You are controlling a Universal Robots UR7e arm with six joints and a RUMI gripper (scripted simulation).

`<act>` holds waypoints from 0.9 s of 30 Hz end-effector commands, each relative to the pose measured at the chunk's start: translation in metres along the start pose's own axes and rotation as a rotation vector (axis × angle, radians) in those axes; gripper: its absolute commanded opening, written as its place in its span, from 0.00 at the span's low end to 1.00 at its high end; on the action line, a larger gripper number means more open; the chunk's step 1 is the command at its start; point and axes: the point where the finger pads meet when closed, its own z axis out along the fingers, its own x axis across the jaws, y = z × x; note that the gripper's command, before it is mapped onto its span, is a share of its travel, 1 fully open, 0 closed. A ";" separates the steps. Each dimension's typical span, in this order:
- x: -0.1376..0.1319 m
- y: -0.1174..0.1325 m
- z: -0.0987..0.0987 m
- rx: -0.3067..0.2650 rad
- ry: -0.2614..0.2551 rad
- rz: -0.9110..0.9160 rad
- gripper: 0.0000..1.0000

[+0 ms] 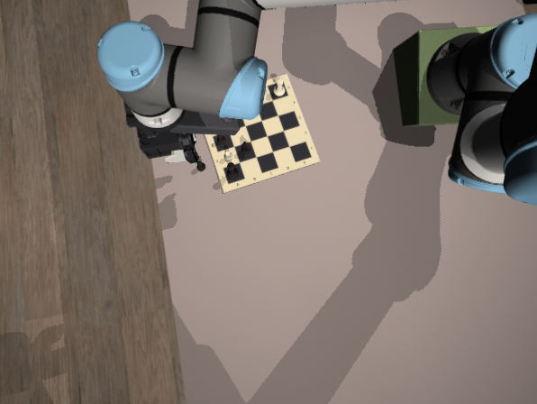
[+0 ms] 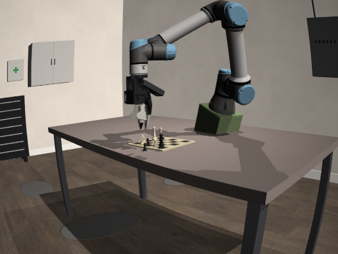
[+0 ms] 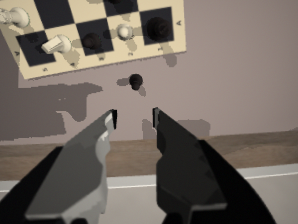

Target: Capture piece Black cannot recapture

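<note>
A small black pawn stands upright on the table, off the board's A-side edge. My gripper is partly open and empty, above the table beside the board. On file A, a tall black piece stands on A1, a white pawn on A2, a black pawn on A3 and a white knight on A4. Another black piece stands on B2. The arm hides part of the board in the top view.
A tall white piece stands near B5, partly cut off in the wrist view. Another white piece is on E5. The table's edge runs close behind the fingers. The green robot base stands beyond the board.
</note>
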 end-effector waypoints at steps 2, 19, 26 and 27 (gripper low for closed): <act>0.000 0.000 -0.008 0.000 0.000 0.000 0.20; 0.000 0.000 -0.008 0.000 0.000 0.000 1.00; 0.000 0.000 -0.009 0.000 0.000 0.002 1.00; 0.000 0.000 -0.009 0.000 0.000 0.003 1.00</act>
